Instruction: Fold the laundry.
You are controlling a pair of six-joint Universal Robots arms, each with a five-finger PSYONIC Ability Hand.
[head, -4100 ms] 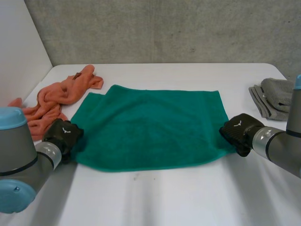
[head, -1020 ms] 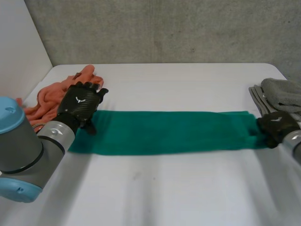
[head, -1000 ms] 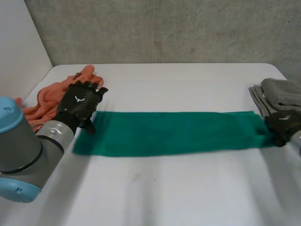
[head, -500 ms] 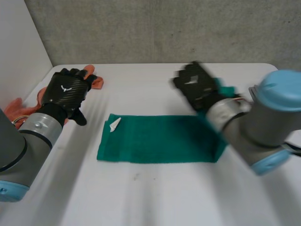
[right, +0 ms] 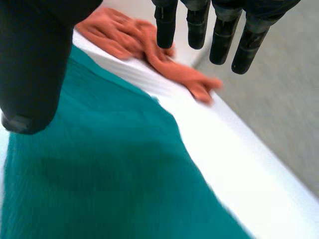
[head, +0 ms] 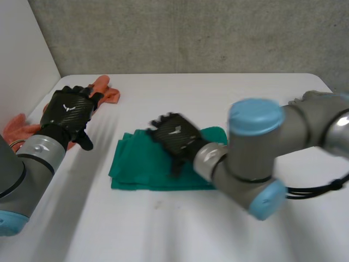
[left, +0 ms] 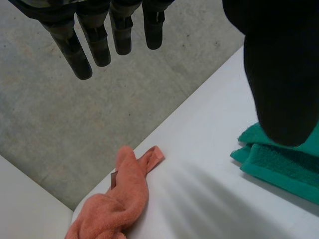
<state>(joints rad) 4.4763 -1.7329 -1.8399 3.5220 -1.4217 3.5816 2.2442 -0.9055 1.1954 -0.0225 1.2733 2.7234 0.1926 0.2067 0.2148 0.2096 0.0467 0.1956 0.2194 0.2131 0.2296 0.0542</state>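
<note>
The towel (head: 136, 166) lies folded at mid-frame beneath our right hand (head: 175, 136). The orange cloth (head: 106, 90), upper left, lies crumpled and not yet folded. That hand and our left hand (head: 66, 112) hold nothing, fingers (left: 94, 40) straight.

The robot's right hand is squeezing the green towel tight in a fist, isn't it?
Not quite. The right hand is over the green towel, but it is not squeezing it in a fist. The right wrist view shows its fingers straight, its thumb apart from them, and no cloth caught between. The hand is open.
</note>
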